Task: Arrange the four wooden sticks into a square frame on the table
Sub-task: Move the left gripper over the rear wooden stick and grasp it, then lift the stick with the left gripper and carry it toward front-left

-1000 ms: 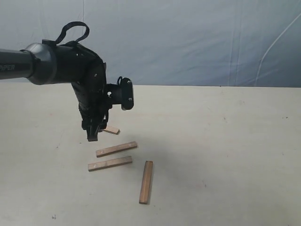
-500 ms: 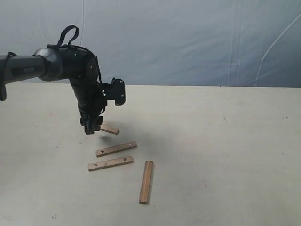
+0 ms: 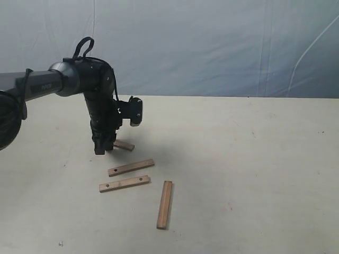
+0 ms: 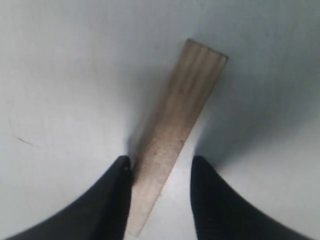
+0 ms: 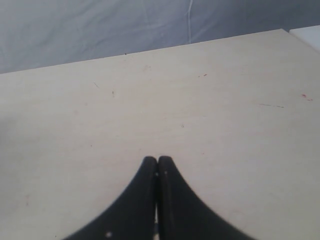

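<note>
Straddles farthest stick (image 4: 182, 120) with left gripper (image 4: 160, 167) spread, unclamped. Runs slanted between its fingers (image 4: 112, 200), touching one. Out of view of pinched-together right gripper (image 5: 158, 162).

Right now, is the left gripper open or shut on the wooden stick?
Open. The left gripper straddles the wooden stick; bare table shows between the stick and one finger.

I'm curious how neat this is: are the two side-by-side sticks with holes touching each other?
Apart. The exterior view shows a strip of bare table between the upper stick and the lower stick.
</note>
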### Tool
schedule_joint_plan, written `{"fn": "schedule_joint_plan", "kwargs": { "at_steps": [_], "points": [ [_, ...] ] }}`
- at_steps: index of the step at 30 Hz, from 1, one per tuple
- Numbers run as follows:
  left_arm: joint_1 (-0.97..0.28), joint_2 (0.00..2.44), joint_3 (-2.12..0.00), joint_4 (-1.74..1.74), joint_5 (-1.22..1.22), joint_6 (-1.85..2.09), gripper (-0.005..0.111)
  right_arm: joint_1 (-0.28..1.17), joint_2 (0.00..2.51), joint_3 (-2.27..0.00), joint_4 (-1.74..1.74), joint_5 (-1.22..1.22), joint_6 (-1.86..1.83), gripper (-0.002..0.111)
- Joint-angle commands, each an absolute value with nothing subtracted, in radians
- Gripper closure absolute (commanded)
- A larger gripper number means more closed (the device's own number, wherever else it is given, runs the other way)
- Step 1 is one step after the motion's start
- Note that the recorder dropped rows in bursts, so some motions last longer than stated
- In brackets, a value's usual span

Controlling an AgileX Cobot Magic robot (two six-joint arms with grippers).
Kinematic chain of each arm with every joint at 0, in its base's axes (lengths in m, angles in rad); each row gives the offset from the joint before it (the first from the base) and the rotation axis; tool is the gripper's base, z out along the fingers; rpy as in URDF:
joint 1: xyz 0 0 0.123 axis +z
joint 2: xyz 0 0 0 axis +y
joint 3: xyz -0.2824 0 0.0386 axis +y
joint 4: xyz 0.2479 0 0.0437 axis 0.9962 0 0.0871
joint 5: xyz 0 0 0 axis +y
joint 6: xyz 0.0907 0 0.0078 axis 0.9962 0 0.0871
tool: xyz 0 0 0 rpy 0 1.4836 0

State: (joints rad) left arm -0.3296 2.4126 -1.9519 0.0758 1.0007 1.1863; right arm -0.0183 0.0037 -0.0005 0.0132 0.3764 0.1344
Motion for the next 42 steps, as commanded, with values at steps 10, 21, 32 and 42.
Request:
{"fn": "schedule_joint_plan", "kwargs": {
  "at_steps": [10, 21, 32, 42],
  "points": [
    [-0.329, 2.397, -1.958, 0.035, 1.023, 1.057, 0.107, -0.018, 0.0, 0.0, 0.011, 0.364, 0.133, 0.109],
    [-0.329, 2.242, -1.957, 0.04, 1.221, 0.659, 0.107, -0.018, 0.0, 0.0, 0.011, 0.364, 0.133, 0.109],
    [-0.389, 2.042, -1.638, 0.397, 1.221, 0.032, 0.107, -0.018, 0.0, 0.0, 0.011, 0.366, 0.133, 0.109],
    [-0.614, 1.85, -1.269, 0.476, 1.221, -0.352, 0.107, -0.018, 0.0, 0.0, 0.011, 0.364, 0.133, 0.109]
  ]
}}
